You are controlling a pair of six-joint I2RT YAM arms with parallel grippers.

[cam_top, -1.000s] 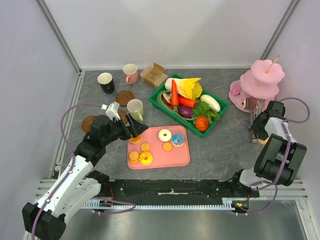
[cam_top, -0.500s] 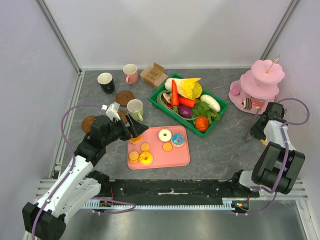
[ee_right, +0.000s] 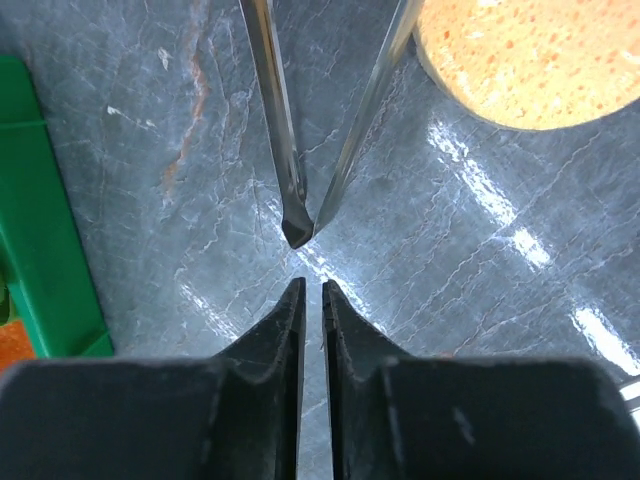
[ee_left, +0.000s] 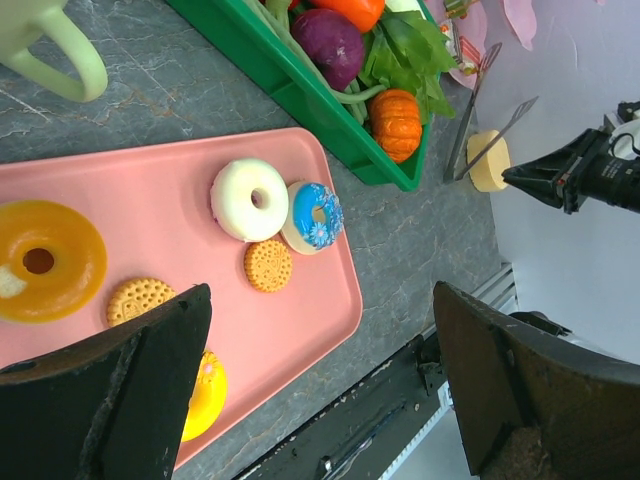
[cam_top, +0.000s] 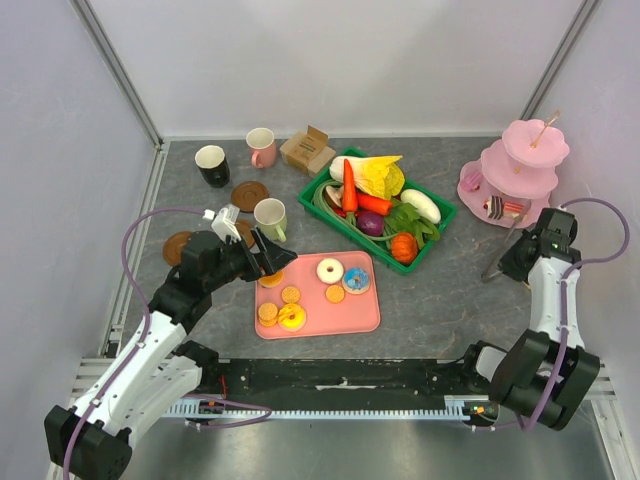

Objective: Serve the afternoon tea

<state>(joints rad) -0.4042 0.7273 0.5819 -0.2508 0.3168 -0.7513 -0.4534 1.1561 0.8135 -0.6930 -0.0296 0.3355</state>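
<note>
A pink tray (cam_top: 355, 312) holds an orange donut (ee_left: 40, 262), a white donut (ee_left: 248, 200), a blue donut (ee_left: 315, 215), a yellow donut (ee_left: 200, 395) and round biscuits (ee_left: 268, 265). My left gripper (cam_top: 266, 258) hovers wide open and empty over the tray's far-left corner; it also shows in the left wrist view (ee_left: 322, 300). My right gripper (cam_top: 505, 264) is shut and empty just above the table, its tips (ee_right: 310, 285) close behind metal tongs (ee_right: 300, 150). A striped cake slice (cam_top: 497, 208) sits on the pink tiered stand (cam_top: 520, 170). The pale-green mug (cam_top: 270, 217) stands by the left gripper.
A black mug (cam_top: 211, 165), a pink mug (cam_top: 261, 147), brown coasters (cam_top: 249, 193) and a cardboard box (cam_top: 307, 150) stand at the back left. A green basket (cam_top: 443, 215) of toy vegetables sits mid-table. A round yellow sponge (ee_right: 530, 60) lies beside the tongs.
My right gripper has risen a little, staying close to the tongs. The left arm has not moved.
</note>
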